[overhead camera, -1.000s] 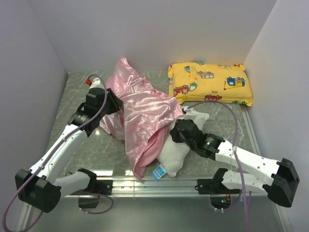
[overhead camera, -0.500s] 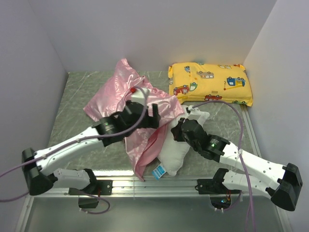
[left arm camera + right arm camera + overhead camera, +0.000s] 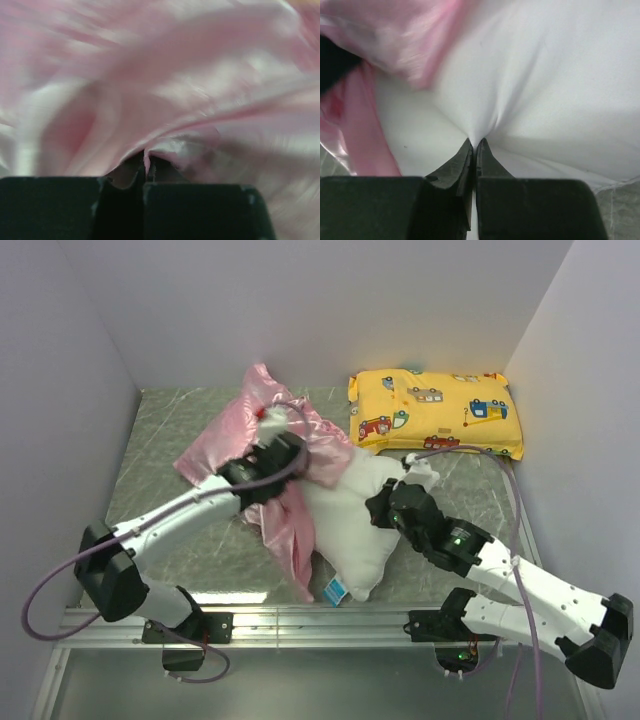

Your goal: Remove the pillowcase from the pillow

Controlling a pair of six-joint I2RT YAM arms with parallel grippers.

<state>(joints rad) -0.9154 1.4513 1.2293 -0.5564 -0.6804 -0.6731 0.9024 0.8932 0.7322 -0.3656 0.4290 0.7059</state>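
The shiny pink pillowcase (image 3: pixel 225 445) lies bunched at the centre-left of the table, one strip trailing down toward the front edge. The plump white pillow (image 3: pixel 355 525) shows beside it, mostly uncovered, its blue tag (image 3: pixel 335 590) at the near corner. My left gripper (image 3: pixel 290 455) is shut on a fold of the pillowcase (image 3: pixel 165 100), which fills the left wrist view; the gripper (image 3: pixel 148 162) pinches a thin pink edge. My right gripper (image 3: pixel 383 508) is shut on the pillow's white fabric (image 3: pixel 535 75), the cloth puckering at the gripper (image 3: pixel 476 144).
A yellow vehicle-print pillow (image 3: pixel 435 412) lies at the back right against the wall. Grey walls close in the table on the left, back and right. A metal rail (image 3: pixel 320 620) runs along the near edge by the arm bases.
My left gripper opened, swung from the far left onto the pillowcase's middle and shut on it, then pulled left and back. Much more white pillow is now exposed. The right gripper kept its hold.
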